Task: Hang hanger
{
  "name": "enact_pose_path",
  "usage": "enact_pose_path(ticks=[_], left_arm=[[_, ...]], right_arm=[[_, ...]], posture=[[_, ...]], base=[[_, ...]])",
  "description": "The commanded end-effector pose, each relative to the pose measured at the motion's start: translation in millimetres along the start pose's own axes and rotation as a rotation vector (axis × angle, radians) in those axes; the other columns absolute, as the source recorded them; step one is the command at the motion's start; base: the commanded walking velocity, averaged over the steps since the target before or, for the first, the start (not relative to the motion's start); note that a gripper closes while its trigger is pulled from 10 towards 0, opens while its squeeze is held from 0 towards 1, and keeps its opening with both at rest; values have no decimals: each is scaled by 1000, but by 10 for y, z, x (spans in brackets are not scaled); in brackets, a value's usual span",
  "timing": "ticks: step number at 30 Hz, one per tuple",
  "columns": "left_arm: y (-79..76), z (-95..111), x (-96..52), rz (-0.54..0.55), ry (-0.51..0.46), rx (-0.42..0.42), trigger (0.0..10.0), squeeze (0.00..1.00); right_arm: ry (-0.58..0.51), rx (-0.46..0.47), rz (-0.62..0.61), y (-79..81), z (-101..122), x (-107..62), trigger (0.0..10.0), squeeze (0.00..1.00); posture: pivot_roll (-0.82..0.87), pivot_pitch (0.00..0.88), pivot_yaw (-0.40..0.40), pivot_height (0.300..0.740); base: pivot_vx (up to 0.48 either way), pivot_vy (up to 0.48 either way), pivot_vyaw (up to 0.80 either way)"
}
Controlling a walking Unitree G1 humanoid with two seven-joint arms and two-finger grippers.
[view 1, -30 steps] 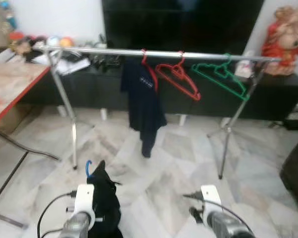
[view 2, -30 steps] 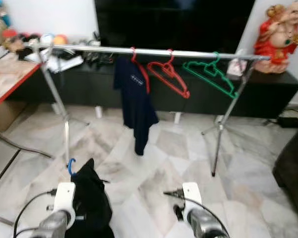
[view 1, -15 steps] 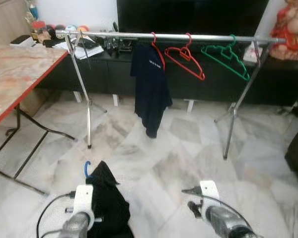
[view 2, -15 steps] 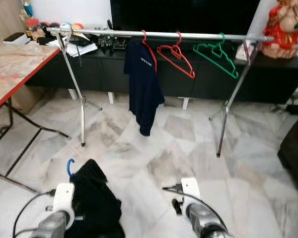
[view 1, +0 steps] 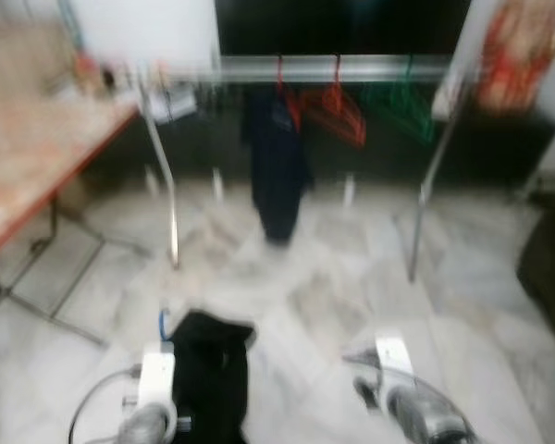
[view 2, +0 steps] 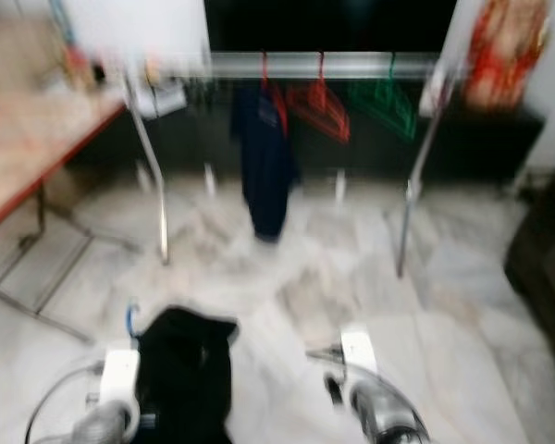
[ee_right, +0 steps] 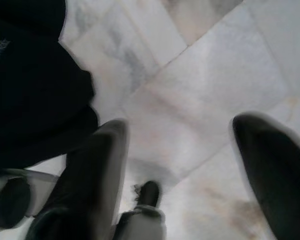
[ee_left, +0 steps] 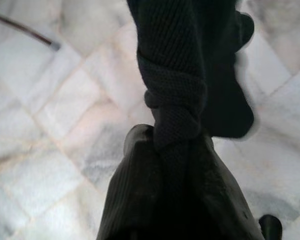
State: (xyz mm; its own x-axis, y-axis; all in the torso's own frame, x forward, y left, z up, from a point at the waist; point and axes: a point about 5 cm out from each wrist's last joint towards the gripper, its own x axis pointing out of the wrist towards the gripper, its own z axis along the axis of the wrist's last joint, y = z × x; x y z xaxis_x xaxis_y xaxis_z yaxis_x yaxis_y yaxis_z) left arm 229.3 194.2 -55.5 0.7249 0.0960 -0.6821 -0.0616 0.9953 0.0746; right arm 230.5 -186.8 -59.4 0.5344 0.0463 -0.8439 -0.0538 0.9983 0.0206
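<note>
Left gripper (ee_left: 165,145) is clamped on the black garment (view 1: 208,370), its blue hanger (view 1: 164,322) hook poking up beside it, well short of the rail (view 1: 333,67). Right gripper (ee_right: 180,165) hangs spread and empty. The risk: dangling cloth could snag or slip off mid-walk. Marble floor (view 1: 333,277), table (view 1: 37,157) to the left; through the blur, probably three hangers already up.

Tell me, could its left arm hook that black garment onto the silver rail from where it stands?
Probably not yet. The left gripper holds the black garment low, and open marble floor separates it from the rail.
</note>
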Motion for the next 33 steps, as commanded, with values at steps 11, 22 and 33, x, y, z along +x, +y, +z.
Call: enact_pose_path(ticks=[11, 22, 33], left_arm=[[28, 87, 20, 11, -20, -2, 10000, 0], [24, 89, 20, 9, -22, -7, 10000, 0], [25, 94, 20, 7, -25, -12, 10000, 0]], right_arm=[[-19, 7, 8, 29, 68, 4, 10000, 0], [-21, 9, 5, 26, 69, 4, 10000, 0], [-22, 10, 5, 29, 72, 4, 10000, 0]], posture=[[-97, 0, -21, 740], [-100, 0, -19, 740], [-98, 0, -20, 740]], base=[[0, 91, 0], [0, 271, 0], [0, 309, 0]])
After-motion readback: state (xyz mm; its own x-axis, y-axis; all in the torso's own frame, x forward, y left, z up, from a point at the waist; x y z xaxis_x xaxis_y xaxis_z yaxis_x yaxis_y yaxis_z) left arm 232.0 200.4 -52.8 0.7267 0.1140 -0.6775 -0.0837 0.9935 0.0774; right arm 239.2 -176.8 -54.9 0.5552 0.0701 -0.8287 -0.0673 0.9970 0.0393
